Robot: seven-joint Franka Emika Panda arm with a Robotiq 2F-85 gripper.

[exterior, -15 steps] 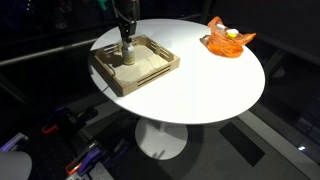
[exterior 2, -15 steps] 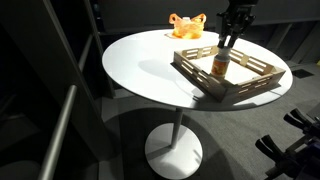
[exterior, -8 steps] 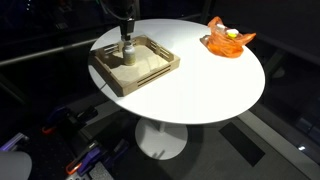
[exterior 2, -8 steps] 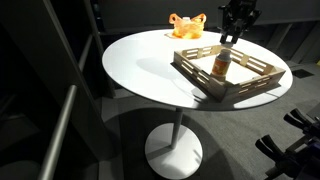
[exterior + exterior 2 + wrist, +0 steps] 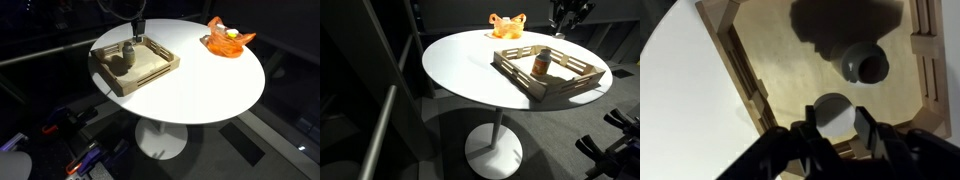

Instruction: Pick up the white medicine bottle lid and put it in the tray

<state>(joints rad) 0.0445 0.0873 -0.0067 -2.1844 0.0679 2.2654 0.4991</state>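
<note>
The tray of light wood sits on the round white table; it also shows in the other exterior view and in the wrist view. The small bottle stands upright inside the tray, and from above its top looks open and dark. My gripper is above the tray, beyond the bottle. It is shut on the white medicine bottle lid, a round white disc between the two fingers.
An orange crinkled plastic bag with yellow contents sits near the table's far edge. The table stands on one pedestal foot. Dark floor and equipment surround it.
The gripper has risen from the bottle's top and moved away from it. The bottle stays standing in the tray.
</note>
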